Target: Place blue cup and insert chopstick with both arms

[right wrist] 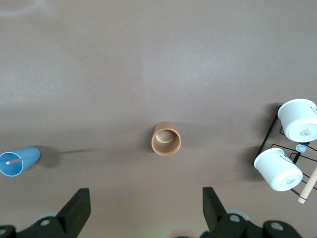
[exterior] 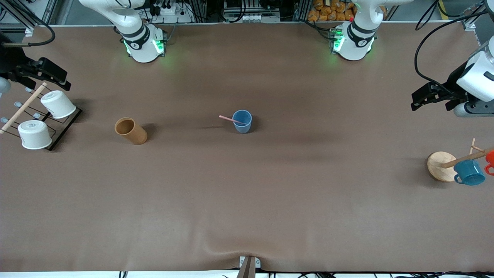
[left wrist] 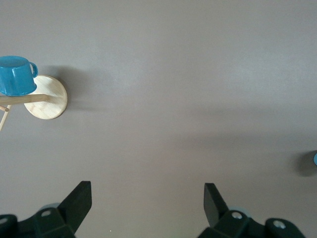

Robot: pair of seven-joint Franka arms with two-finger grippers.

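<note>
The blue cup [exterior: 242, 121] stands upright at the middle of the table, and the pale-pink chopstick [exterior: 230, 119] leans inside it with its upper end sticking out over the rim. Both also show in the right wrist view, the cup [right wrist: 20, 161] and the chopstick's end [right wrist: 12, 162]. A sliver of the cup shows at the edge of the left wrist view [left wrist: 315, 158]. My left gripper [exterior: 424, 98] is open and empty, up over the left arm's end of the table [left wrist: 147, 193]. My right gripper [exterior: 58, 77] is open and empty over the right arm's end [right wrist: 145, 196].
A brown cardboard cylinder [exterior: 131, 131] stands between the cup and a wire rack [exterior: 63, 129] that holds two white cups. A wooden mug tree [exterior: 440, 164] carries a teal mug [exterior: 469, 172] and an orange one [exterior: 490, 158] at the left arm's end.
</note>
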